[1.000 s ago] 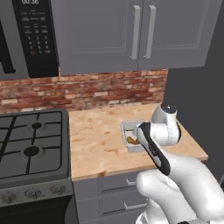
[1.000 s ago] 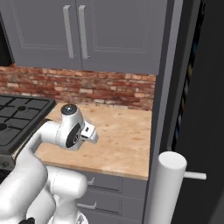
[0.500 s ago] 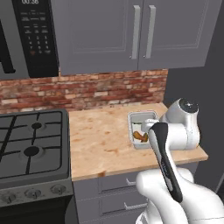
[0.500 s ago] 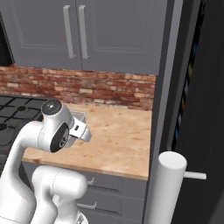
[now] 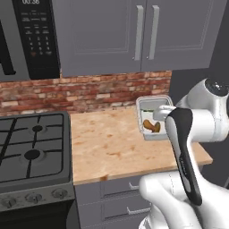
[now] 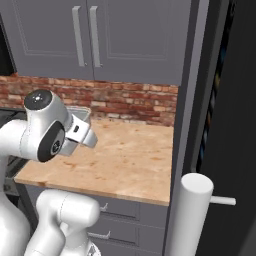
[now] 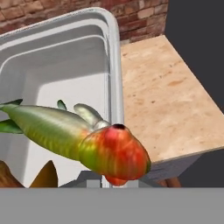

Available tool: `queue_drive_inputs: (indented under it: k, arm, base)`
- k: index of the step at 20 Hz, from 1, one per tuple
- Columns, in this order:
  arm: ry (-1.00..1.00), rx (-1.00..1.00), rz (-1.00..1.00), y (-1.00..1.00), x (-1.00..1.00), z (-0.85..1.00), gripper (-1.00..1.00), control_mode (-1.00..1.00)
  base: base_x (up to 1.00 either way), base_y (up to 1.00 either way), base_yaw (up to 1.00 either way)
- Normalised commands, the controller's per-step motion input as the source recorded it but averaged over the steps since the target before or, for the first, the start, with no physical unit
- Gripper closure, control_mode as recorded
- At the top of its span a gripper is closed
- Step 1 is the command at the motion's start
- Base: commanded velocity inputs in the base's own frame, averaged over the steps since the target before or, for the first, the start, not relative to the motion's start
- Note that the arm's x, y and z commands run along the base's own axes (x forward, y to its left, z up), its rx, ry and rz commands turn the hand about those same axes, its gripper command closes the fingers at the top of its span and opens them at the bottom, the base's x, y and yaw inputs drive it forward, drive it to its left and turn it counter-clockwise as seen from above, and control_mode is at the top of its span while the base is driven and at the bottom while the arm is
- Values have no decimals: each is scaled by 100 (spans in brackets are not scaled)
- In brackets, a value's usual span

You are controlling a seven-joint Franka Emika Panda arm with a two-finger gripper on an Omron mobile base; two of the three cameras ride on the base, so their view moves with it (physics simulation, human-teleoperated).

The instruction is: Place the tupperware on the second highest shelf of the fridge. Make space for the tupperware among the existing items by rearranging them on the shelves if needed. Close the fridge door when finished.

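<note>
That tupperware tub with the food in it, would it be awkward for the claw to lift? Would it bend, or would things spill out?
The tupperware probably stays fairly stiff: its stepped walls and rolled rim look moulded. It has no lid, so the loose food pieces could slide or tumble out if it tips. It looks light for its size, being mostly empty inside, so a push could skid it along the smooth counter.

Glossy white arm, fat rounded links, lower right of left base view. Long dark grey strip runs down one link, rounded ends. Dark grey round joint cap at left of right base view; smaller grey disc on top. White squarish wrist block.
</note>
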Motion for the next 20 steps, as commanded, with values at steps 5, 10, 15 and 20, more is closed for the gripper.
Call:
queue_drive_inputs:
  k: [5,10,15,20]
  arm:
    - [-5,0,0,-15,-48,53,100,-100]
    - [-3,0,0,-17,-55,1,100,-100]
    - [-7,-2,0,-3,-25,2,100,-100]
    - [-4,-1,0,4,0,5,100,100]
  base:
    - [0,0,0]
    - [0,0,0]
    - [0,0,0]
    - [0,1,0]
